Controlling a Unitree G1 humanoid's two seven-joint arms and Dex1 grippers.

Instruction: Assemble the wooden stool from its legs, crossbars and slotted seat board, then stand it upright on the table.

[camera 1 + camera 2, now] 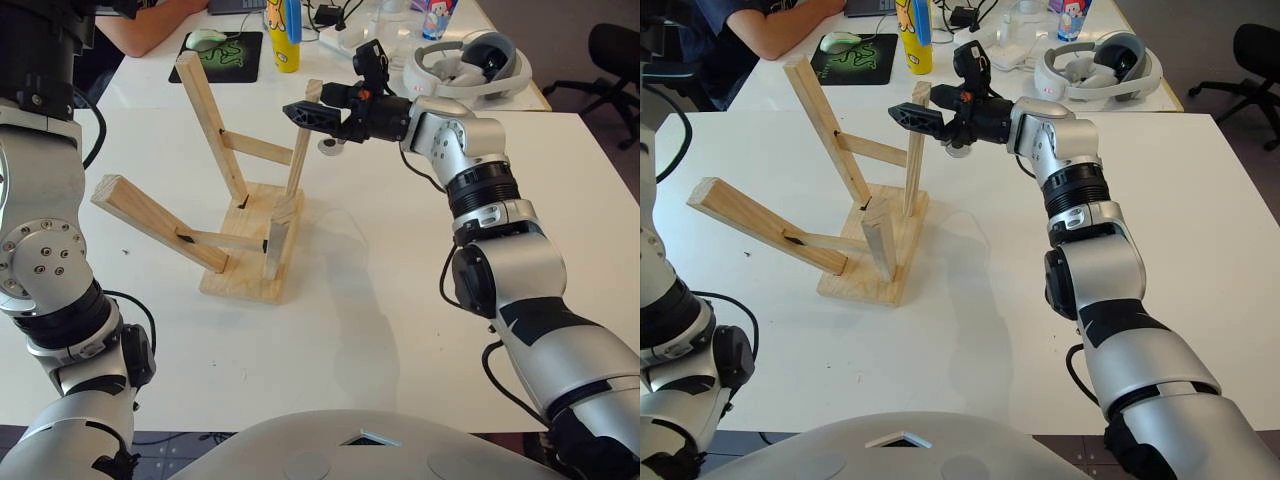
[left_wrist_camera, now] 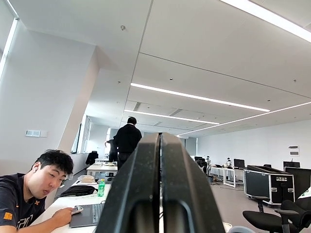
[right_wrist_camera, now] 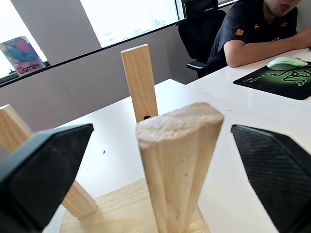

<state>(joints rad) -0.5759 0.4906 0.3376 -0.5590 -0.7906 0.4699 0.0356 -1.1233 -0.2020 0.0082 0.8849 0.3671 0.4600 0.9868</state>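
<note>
Right tool [image 3: 162,128] straddles leg [image 3: 177,165], upturned pale stool [image 1: 255,228].

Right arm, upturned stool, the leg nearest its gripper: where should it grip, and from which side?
Grip the leg at its free top end, above where the crossbar meets it. Come in level from the robot's right, as the right gripper is placed: its open fingers flank the post on two opposite sides. The lower end stands on the seat board, so only the top is free.

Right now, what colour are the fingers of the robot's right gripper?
Black fingers, clearest in the right wrist view, flanking the pale wooden leg.
</note>
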